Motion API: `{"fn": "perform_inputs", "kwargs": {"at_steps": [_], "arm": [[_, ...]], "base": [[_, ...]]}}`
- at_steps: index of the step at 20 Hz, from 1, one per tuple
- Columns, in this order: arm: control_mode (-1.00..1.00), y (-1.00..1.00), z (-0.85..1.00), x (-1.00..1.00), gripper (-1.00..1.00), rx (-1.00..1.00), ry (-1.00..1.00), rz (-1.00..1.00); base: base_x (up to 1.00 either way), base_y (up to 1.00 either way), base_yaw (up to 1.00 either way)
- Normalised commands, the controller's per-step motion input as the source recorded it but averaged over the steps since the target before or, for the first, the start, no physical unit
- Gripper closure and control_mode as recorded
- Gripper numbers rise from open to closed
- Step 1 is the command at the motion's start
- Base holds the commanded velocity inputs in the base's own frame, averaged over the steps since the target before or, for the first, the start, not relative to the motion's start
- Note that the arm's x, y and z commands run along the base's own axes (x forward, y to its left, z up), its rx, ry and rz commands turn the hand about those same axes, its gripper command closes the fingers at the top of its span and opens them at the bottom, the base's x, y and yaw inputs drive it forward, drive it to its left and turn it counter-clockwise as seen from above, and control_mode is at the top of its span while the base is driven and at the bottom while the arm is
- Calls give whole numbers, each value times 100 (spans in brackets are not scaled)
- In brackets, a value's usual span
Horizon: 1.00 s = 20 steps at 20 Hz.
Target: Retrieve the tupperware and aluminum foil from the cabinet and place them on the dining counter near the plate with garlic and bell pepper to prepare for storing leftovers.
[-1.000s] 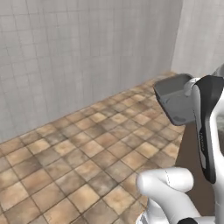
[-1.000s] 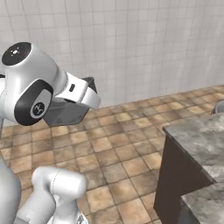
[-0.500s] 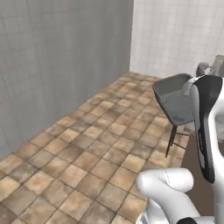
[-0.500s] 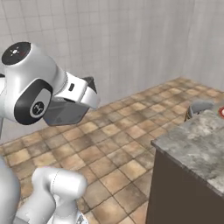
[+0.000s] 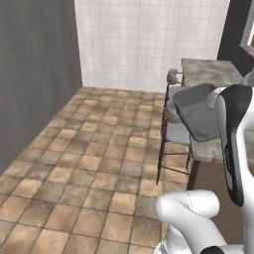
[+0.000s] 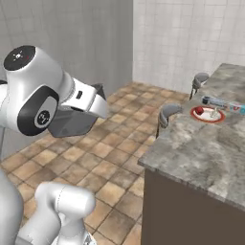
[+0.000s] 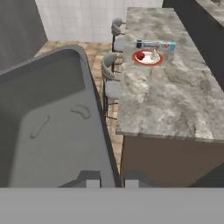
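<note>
The gripper (image 7: 109, 178), clamped on the grey tupperware (image 7: 48, 127) rim, sits lower left — the red plate (image 7: 147, 57) lies upper right, far down the dining counter (image 7: 166, 100).

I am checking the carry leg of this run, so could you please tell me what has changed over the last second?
The base has turned toward the dining counter: both base views swung, and the counter, the stools, the plate and the foil box beside it came into sight. Nothing was taken or released. The claw stays shut on the wall of the grey tupperware, held at the same height before the arm.
</note>
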Motion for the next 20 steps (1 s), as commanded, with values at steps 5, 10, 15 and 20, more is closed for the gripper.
{"fn": "perform_inputs", "kwargs": {"at_steps": [5, 10, 15, 20], "arm": [[100, 0, 0, 0, 100, 0, 0, 0], [100, 0, 0, 0, 100, 0, 0, 0], [100, 0, 0, 0, 100, 0, 0, 0], [100, 0, 0, 0, 100, 0, 0, 0]], "base": [[60, 56, -66], [58, 74, -64], [58, 80, -62], [60, 76, -61]]}}
